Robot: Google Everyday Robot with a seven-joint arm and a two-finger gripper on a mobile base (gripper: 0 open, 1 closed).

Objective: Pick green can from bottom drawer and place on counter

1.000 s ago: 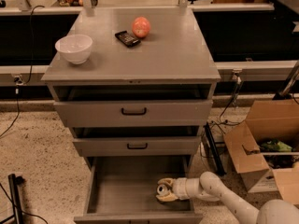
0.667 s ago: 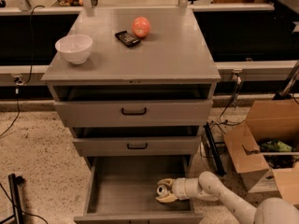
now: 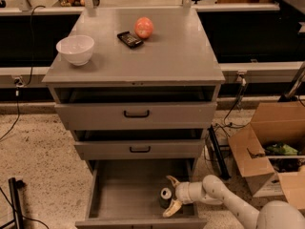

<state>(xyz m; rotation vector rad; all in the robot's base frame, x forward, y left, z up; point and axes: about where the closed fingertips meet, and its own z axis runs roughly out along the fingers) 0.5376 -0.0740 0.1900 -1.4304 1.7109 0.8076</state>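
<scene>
**A:** What sits on the counter (image 3: 167, 56), starting from the left?

**B:** A white bowl (image 3: 75, 49) near the left edge, then a black handset (image 3: 129, 38) lying flat, with an orange-red fruit (image 3: 143, 27) just beside it.

**A:** And below?

**B:** The two upper drawers (image 3: 181, 114) show dark gaps above their fronts. The bottom drawer (image 3: 121, 194) is pulled far out, with its grey floor in view.

**A:** Where is the green can (image 3: 165, 198)?

**B:** Upright on that drawer's floor, right of the middle, silver top up.

**A:** And the gripper (image 3: 167, 196)?

**B:** Down inside the drawer at the can — its two pale fingers (image 3: 172, 208) are spread wide, one behind the can and one in front. The can stands between them, and I can't tell whether either finger touches it.

**A:** How is the arm (image 3: 224, 194) posed?

**B:** It reaches in from the lower right — the wrist slants downward and points left. The forearm rises to a bend, then drops toward the frame's corner. Further right, a cardboard box (image 3: 267, 142) stands open on the floor.
</scene>
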